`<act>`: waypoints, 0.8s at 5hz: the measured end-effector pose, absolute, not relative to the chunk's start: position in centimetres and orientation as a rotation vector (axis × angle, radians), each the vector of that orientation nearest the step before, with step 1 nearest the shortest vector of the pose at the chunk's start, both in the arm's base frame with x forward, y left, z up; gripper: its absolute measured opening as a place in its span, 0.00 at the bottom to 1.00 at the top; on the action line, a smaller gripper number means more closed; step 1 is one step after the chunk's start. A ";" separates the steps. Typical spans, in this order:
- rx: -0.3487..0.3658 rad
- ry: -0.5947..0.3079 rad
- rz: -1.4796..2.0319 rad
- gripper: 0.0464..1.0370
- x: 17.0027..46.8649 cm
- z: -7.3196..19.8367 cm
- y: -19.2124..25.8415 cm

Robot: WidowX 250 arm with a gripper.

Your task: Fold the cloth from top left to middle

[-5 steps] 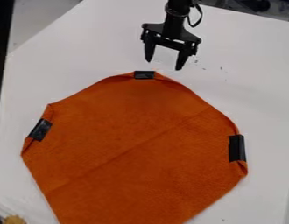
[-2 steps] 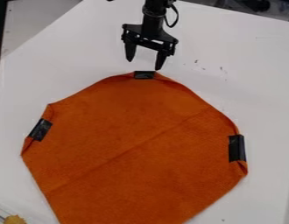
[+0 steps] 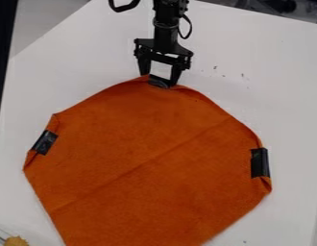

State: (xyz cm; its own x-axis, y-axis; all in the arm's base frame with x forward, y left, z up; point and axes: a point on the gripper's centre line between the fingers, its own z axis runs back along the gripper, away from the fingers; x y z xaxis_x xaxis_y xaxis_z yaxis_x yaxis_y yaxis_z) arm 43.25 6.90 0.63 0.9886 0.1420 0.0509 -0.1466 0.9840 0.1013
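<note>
1. End effector (image 3: 159, 81): at the cloth's (image 3: 148, 144) top end, toward the desk's (image 3: 270, 86) far edge. Fingers apart, one either side of the top strip (image 3: 159, 82) (which sits crooked).
2. Cloth: orange, spread on the desk, diagonal crease across it.
3. Black strips also on cloth toward the desk's left edge (image 3: 44, 142) and right edge (image 3: 259, 162).

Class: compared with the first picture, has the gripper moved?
Yes: the gripper has moved left, farther from the dark specks, and down the picture to the cloth.
</note>
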 end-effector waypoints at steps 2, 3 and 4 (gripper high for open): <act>0.057 -0.046 0.106 0.64 43.3 -0.1 6.1; 0.052 -0.059 0.065 0.35 43.7 -0.2 5.1; 0.057 -0.090 0.040 0.14 43.4 0.0 4.0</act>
